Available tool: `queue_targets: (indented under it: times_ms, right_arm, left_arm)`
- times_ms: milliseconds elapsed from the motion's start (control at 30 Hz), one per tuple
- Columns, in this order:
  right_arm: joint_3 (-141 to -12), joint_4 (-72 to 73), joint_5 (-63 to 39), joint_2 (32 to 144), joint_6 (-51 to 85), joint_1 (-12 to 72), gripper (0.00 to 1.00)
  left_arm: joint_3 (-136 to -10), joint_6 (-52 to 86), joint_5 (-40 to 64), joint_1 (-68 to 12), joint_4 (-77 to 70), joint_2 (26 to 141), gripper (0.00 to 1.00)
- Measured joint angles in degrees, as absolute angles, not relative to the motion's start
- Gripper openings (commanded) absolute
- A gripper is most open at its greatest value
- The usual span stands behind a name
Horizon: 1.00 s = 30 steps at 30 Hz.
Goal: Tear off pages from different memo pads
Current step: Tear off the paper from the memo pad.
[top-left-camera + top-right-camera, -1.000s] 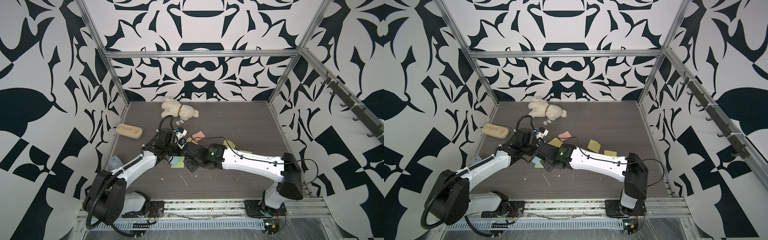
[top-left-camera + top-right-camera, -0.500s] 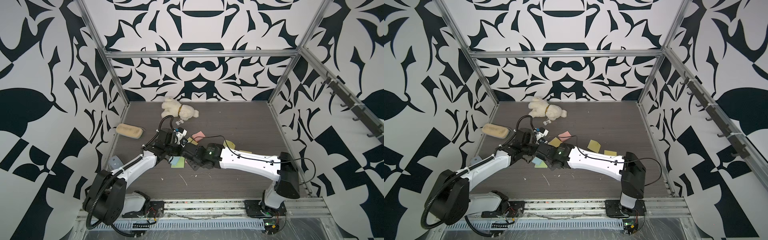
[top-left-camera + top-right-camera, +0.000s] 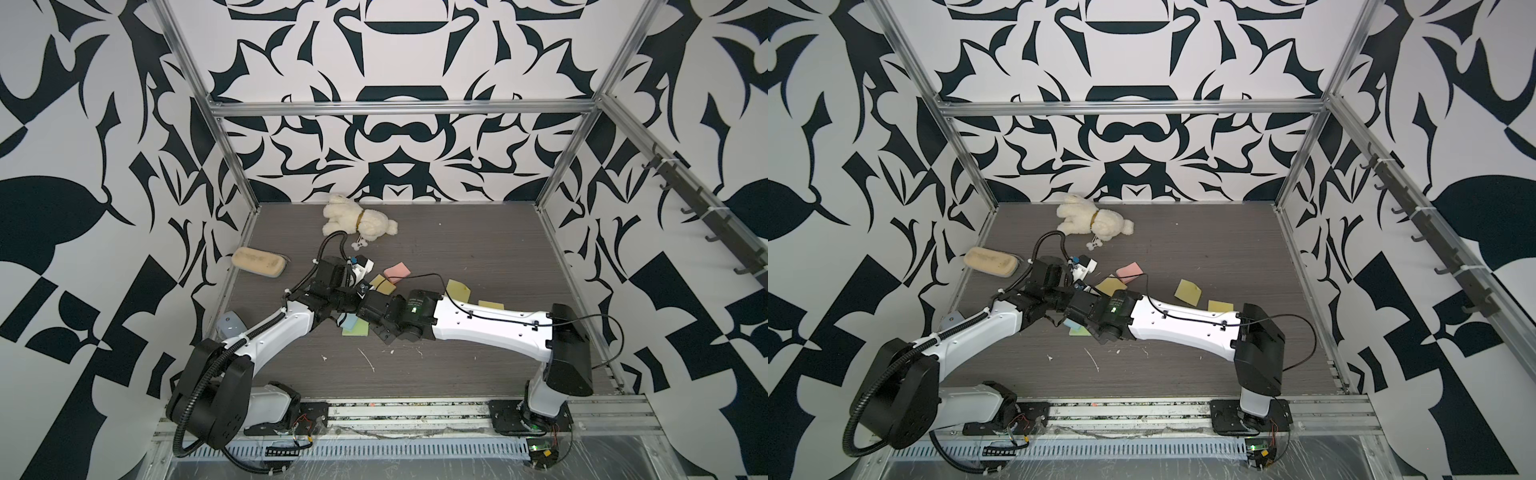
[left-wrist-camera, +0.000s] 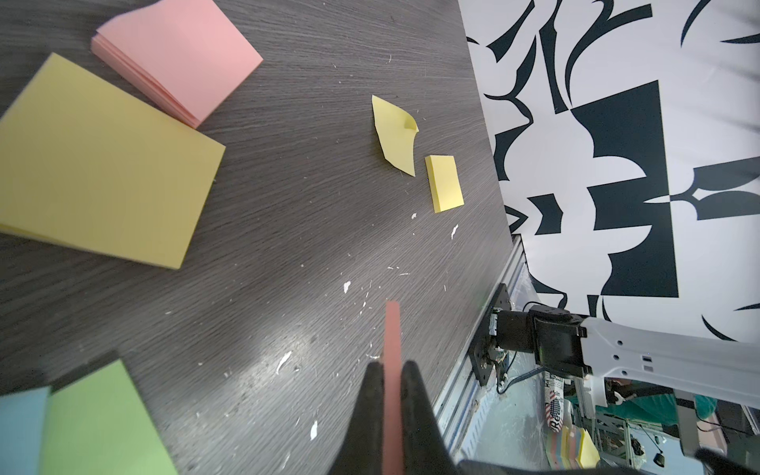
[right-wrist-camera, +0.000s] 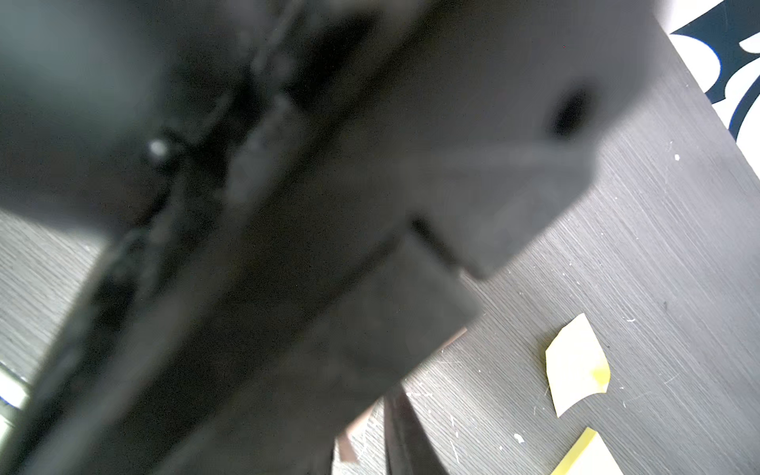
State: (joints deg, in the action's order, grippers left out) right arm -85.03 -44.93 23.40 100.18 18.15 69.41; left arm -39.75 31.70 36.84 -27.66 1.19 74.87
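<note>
Grip: left fingers clamp the pink page edge-on, clear of the tabletop, probably torn free; right fingers too blurred to judge.

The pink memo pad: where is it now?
In a top view the pink memo pad lies mid-table, beside the yellow memo pad, in front of the plush toy.

right arm reaching farther to the left across the table than a second ago. its elbow drawn in from the right wall. its black wrist shifted from beside the green memo pad to close against the left gripper, blurred in the right wrist view.
</note>
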Motion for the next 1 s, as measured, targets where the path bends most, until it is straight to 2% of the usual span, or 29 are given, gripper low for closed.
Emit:
queue_targets:
  times_ms: [133, 300, 367, 567, 667, 867, 1000]
  right_arm:
    - [-85.1, -45.1, 25.3, 100.2, 17.6, 69.6, 0.02]
    - [-85.1, -45.2, 26.6, 100.2, 17.2, 69.8, 0.0]
    - [-85.1, -45.2, 26.6, 100.2, 17.0, 69.8, 0.03]
    - [-85.1, -44.4, 24.6, 100.2, 16.3, 69.8, 0.22]
    - [-85.0, -43.9, 23.6, 100.2, 16.3, 69.8, 0.24]
    - [-85.0, -43.4, 24.1, 100.2, 16.6, 69.8, 0.05]
    - [-85.0, -43.5, 26.0, 100.2, 16.5, 69.8, 0.0]
  left_arm:
    - [-39.8, 31.8, 37.1, -27.7, 1.1, 74.9, 0.0]
    - [-40.6, 32.1, 37.4, -27.7, 1.1, 75.5, 0.0]
    - [-40.9, 32.2, 37.4, -27.7, 1.1, 75.5, 0.0]
    - [-40.9, 32.8, 37.6, -27.7, 1.0, 75.5, 0.0]
    - [-40.9, 33.2, 37.9, -27.7, 0.6, 75.5, 0.0]
    - [-41.0, 33.7, 38.6, -27.7, 0.2, 75.5, 0.0]
    - [-41.0, 34.0, 38.6, -27.6, 0.0, 75.5, 0.0]
